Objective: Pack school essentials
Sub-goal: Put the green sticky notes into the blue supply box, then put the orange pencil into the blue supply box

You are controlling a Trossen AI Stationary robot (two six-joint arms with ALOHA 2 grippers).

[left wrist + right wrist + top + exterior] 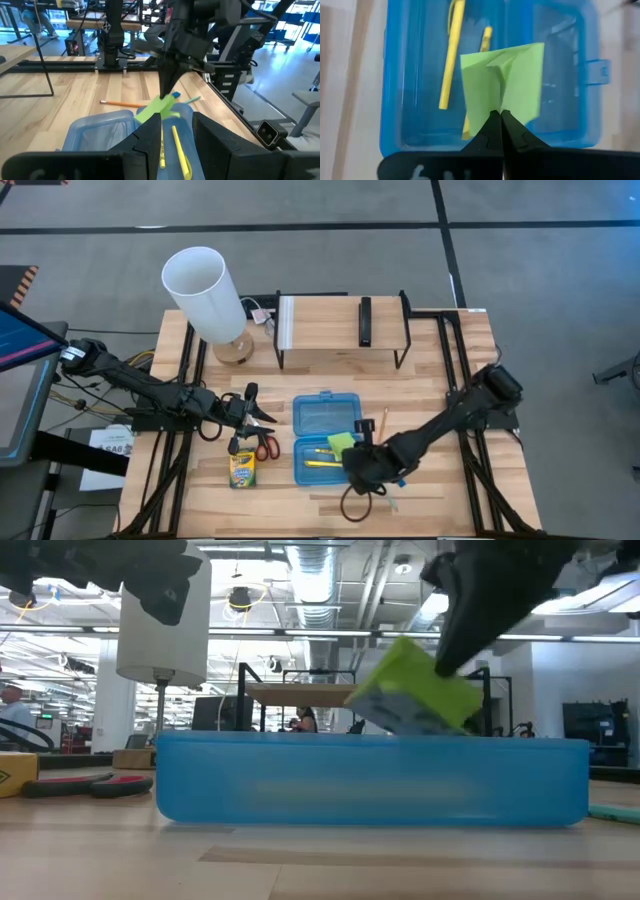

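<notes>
Right now the right hand [500, 116] is clamped on the lime pad [504, 85], fingers pinched tight on its edge, holding it tilted just above the open blue case [327, 437], over the case's right side in the high view. Low view shows the pad [418, 690] hanging clear above the case rim [372, 780], not touching. Inside the case lie two yellow markers [451, 52], side by side w/ a small gap. Orange pencil [383, 421] sits on the table [440, 370] just right of the case; a teal pen [192, 100] and small blue eraser [175, 94] lie near it, past the pad. Left hand [250, 408] hovers left of the case, fingers apart, gripping nothing, right above the red scissors [263, 446]. Crayon box [242, 468] lies just beside the scissors, toward the front edge. At the back stand a white lamp [207, 295] and a wire rack [342, 330] w/ a black bar device [365, 321] on top.
</notes>
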